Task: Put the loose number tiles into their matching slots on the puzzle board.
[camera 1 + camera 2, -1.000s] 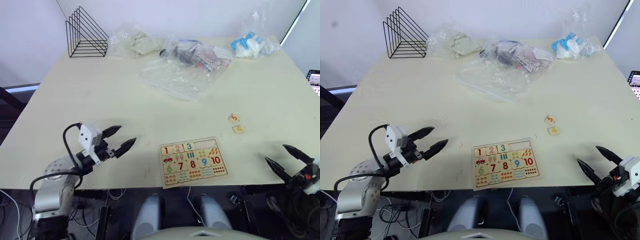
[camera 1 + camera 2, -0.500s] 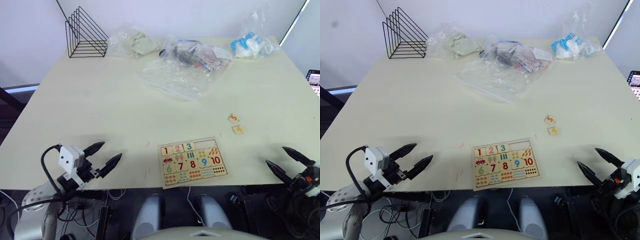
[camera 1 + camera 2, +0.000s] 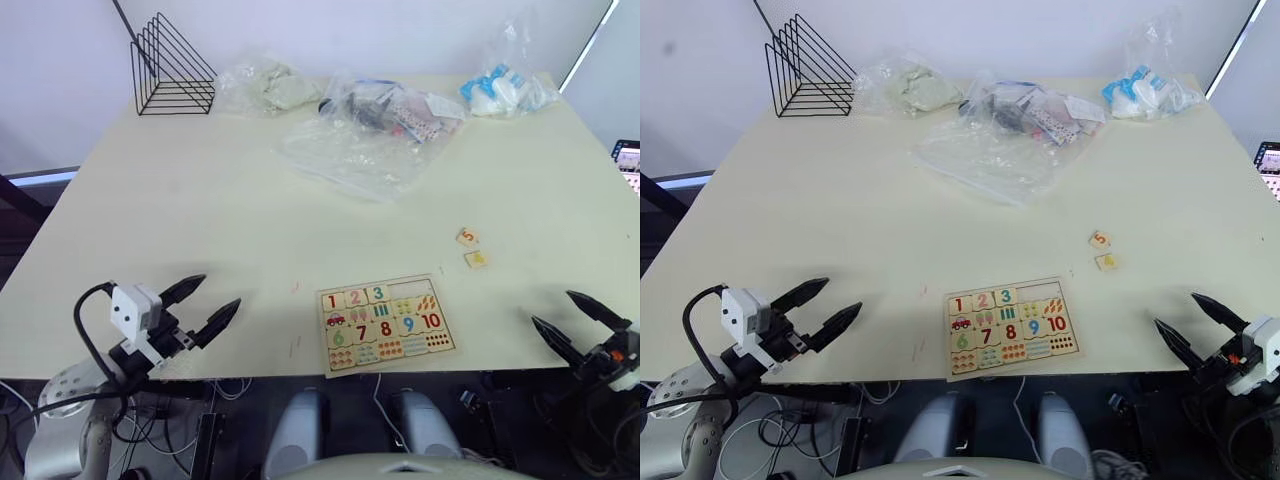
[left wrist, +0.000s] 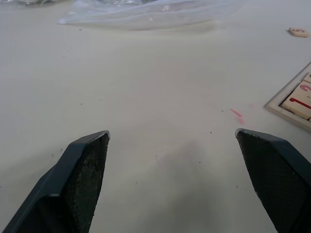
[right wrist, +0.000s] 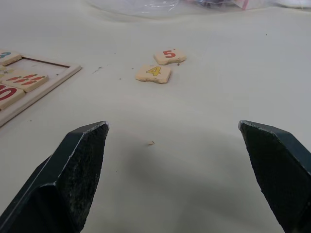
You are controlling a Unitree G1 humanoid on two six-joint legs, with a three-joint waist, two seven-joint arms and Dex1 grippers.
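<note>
The puzzle board (image 3: 387,322) lies near the table's front edge, with tiles 1, 2 and 3 seated in its top row and two empty slots (image 3: 413,291) to their right. Two loose number tiles rest right of and beyond the board: a red 5 (image 3: 467,237) (image 5: 169,56) and a yellow 4 (image 3: 477,259) (image 5: 153,73). My left gripper (image 3: 199,304) hovers open at the front left edge, well left of the board. At the front right edge my right gripper (image 3: 570,317) is open and empty, nearer than the two tiles.
A black wire rack (image 3: 170,68) stands at the back left. Clear plastic bags (image 3: 360,135) with contents spread across the back middle, one with blue items (image 3: 505,85) at the back right. A red mark (image 4: 237,115) is on the table left of the board.
My left gripper drew back from over the table to the front left edge, staying open. The right gripper barely moved. The tiles and board stayed put.
</note>
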